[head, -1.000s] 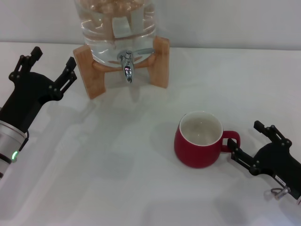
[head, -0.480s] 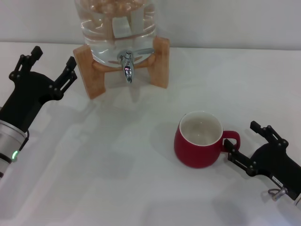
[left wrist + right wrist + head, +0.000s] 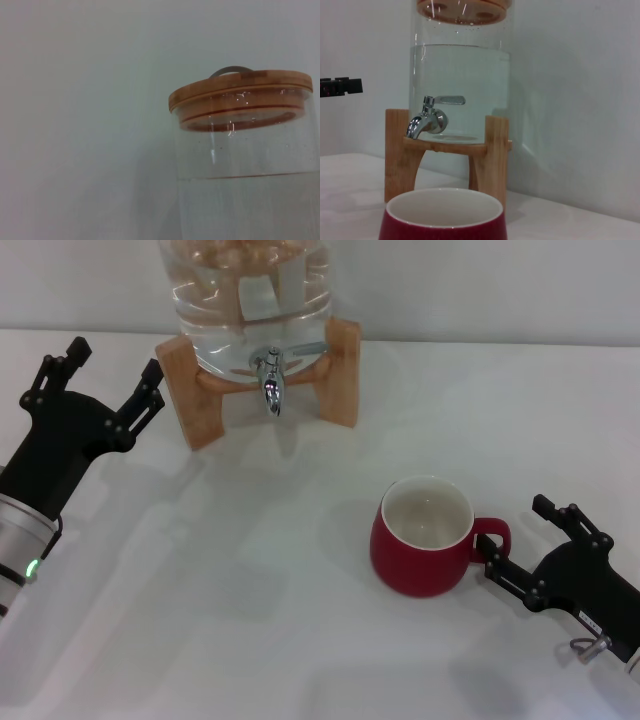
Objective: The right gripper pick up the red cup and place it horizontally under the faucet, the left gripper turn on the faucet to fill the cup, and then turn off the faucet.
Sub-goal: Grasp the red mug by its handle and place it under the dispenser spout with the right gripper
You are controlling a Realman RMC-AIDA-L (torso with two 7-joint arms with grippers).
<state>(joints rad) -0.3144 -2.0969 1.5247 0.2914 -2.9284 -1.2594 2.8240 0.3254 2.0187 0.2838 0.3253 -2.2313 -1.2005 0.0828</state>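
- Head view: the red cup (image 3: 424,536) stands upright on the white table (image 3: 250,620), toward the right front, well apart from the faucet (image 3: 270,380) at the back edge. Its handle points right.
- The right pincer (image 3: 517,540) lies low on the table just beside that handle, released, one finger near the lower side of the loop and the other out past it. It grips nothing yet.
- The left pincer (image 3: 100,380) hovers near the left back corner, released and holding nothing, close beside the wooden stand (image 3: 340,370) that carries the water jar (image 3: 245,290).
- The step in hand looks like the first one: reaching for the cup. The next move calls for closing on the handle or wall, then lifting and carrying the cup back under the spout.
- Left wrist view: only the jar's upper part shows, with its wooden lid (image 3: 240,87) and the waterline, which the head view cuts off. No cup, no fingers.
- Right wrist view: the cup's rim sits close in front, and behind it the faucet's lever lies level above the downturned spout. No water runs. This side-on look at the lever is clearer than in the head view.
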